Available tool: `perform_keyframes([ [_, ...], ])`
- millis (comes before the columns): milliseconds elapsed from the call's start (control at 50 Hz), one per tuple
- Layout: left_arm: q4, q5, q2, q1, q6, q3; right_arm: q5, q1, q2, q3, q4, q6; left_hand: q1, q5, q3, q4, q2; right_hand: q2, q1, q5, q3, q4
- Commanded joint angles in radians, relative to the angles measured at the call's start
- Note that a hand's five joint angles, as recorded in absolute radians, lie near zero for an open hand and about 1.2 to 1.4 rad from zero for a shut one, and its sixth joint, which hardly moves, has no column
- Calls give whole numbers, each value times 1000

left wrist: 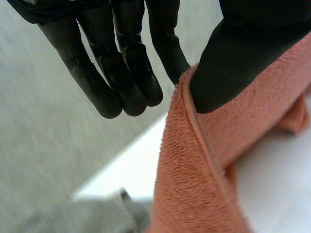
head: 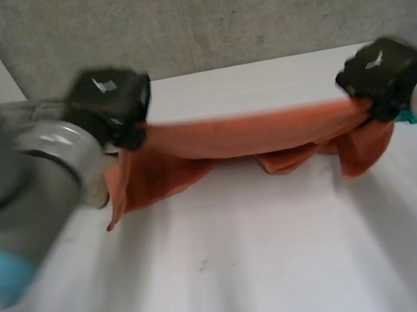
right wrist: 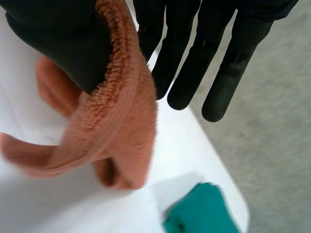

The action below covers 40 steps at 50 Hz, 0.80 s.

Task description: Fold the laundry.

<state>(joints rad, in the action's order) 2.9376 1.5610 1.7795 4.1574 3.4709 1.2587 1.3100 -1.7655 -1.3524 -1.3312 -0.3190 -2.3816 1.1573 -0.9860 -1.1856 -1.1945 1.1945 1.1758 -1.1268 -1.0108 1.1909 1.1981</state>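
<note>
**Aloft, an orange terry towel spans both hands**

The orange terry towel (head: 253, 133) hangs above the far part of the white surface (head: 237, 272), drawn into a band between the two hands. Its loose lower folds sag toward the surface.

- **Left hand** (head: 111, 100): holds one end over the surface's far left. The thumb pinches the hemmed edge against one finger, and the other fingers (left wrist: 116, 92) stand straight and free.
- **Right hand** (head: 382, 75): does likewise over the far right, with the cloth bunched between the thumb and the nearest finger.

A green cloth (right wrist: 204, 212) lies on the surface near its corner.

The towel looks light, soft and limp, and nothing about it is fragile. Its plush pile should grip rather than slip. It will likely sag wherever it is unsupported. The hemmed corners seem the best hold, since a pinch there would draw an edge straight for laying down and folding.
</note>
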Motion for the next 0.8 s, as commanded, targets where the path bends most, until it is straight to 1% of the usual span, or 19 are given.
perform_keyframes([
  [20,-146,-58,-69,52,80,-38,-54,51,28,154,-216,15,239,-236,-211,-202,202,220,-269,-211,205,198],
  [140,-198,-39,147,93,128,-110,-31,6,169,219,-307,97,239,-236,-211,-202,202,220,-269,-211,205,198],
  [160,-198,-33,219,98,140,-148,-17,-2,211,239,-308,117,239,-236,-211,-202,202,220,-269,-211,205,198],
  [220,-196,-26,325,99,155,-229,5,-18,277,280,-292,117,239,-236,-211,-202,202,220,-269,-211,205,198],
  [240,-195,-22,390,99,166,-302,18,-31,318,323,-252,104,239,-236,-211,-202,202,220,-269,-211,205,198],
  [280,-192,-22,451,104,178,-390,31,-45,357,369,-195,84,239,-236,-211,-202,202,220,-269,-211,205,198],
  [300,-184,-22,490,107,191,-480,46,-52,387,418,-127,62,239,-236,-211,-202,202,220,-269,-211,205,198],
  [340,-167,-29,509,109,198,-579,58,-54,409,475,-31,38,239,-236,-211,-202,202,220,-269,-211,205,198],
  [360,-132,-36,517,115,203,-672,72,-52,421,524,83,7,239,-236,-211,-202,202,220,-269,-211,205,198],
  [400,-86,-41,512,121,202,-755,84,-51,421,556,213,-30,239,-236,-211,-202,202,220,-269,-211,205,198],
  [420,-18,-39,499,125,198,-816,90,-48,412,561,350,-72,239,-236,-211,-202,202,220,-269,-211,205,198],
  [460,69,-38,476,130,194,-847,87,-46,392,546,492,-112,239,-236,-211,-202,202,220,-269,-211,205,198],
  [480,116,-38,462,132,189,-852,81,-46,382,534,567,-132,239,-236,-211,-202,202,220,-269,-211,205,198],
  [500,215,-42,430,138,183,-848,68,-45,351,500,701,-165,239,-236,-211,-202,202,220,-269,-211,205,198],
  [580,400,-65,347,147,178,-773,19,-32,282,402,917,-223,239,-236,-211,-202,202,220,-269,-211,205,198],
  [660,413,-114,272,152,175,-656,-37,-28,256,356,911,-260,239,-236,-211,-202,202,220,-269,-211,205,198],
  [720,397,-128,232,156,172,-549,-55,-25,254,342,876,-268,239,-236,-211,-202,202,220,-269,-211,205,198],
  [780,377,-121,212,159,171,-446,-58,-12,253,313,781,-266,239,-236,-211,-202,202,220,-269,-211,205,198],
  [800,365,-116,206,167,169,-370,-61,-8,254,293,731,-265,239,-236,-211,-202,202,220,-269,-211,205,198],
])
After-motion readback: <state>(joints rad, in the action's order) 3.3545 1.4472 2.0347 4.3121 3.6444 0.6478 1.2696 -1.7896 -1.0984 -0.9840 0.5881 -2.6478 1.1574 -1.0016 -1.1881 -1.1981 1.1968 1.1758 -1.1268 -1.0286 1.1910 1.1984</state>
